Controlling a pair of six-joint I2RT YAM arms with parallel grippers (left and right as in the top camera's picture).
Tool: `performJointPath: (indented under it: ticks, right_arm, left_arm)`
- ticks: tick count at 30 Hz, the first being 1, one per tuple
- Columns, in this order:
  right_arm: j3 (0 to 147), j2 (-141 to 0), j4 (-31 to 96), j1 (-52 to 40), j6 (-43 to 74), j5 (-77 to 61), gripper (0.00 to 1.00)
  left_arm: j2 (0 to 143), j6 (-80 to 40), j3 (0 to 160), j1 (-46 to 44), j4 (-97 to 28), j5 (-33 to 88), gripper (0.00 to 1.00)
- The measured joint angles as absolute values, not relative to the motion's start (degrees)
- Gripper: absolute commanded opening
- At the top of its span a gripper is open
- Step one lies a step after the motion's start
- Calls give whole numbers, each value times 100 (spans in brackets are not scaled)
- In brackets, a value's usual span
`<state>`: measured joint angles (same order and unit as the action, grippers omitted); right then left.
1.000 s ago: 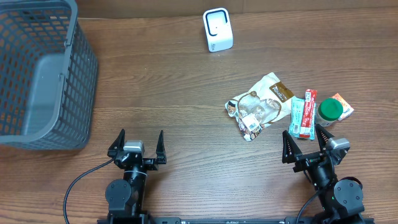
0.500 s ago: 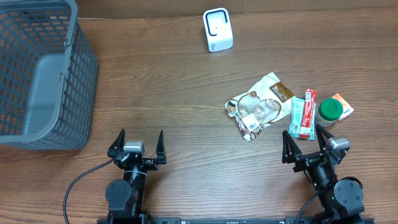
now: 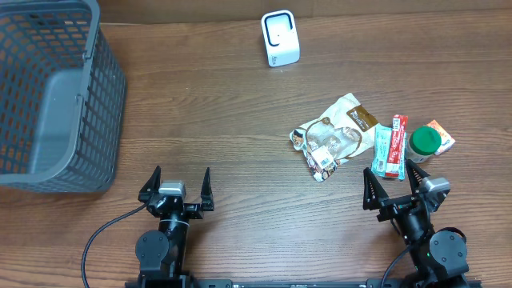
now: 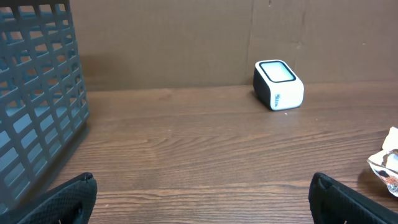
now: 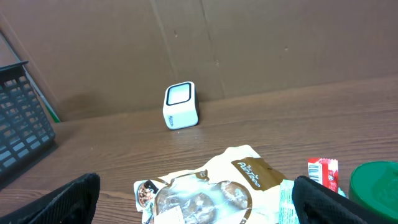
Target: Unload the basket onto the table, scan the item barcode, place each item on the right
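White scanner (image 3: 280, 38) by far table (image 3: 224, 120) edge

— Can any wording be read here?
— Nothing can be read with certainty. Pale script is seen on the brown label (image 5: 252, 169) of the clear snack bag (image 5: 205, 193), but the letters are too small to be spelled out.
— And on the white scanner (image 4: 278, 84)?
— A short line of print is seen on its side, but it is blurred. The print on the red-and-teal bar wrapper (image 3: 390, 146) is likewise unreadable.
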<state>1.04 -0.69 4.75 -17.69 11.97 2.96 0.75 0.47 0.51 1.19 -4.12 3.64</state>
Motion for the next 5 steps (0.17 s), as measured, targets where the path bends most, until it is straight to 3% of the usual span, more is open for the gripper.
performJointPath:
  ticks: [5]
  right_arm:
    - [104, -69, 478, -1772, 1197, 298, 100]
  left_arm:
    - [75, 47, 51, 119, -412, 364, 99]
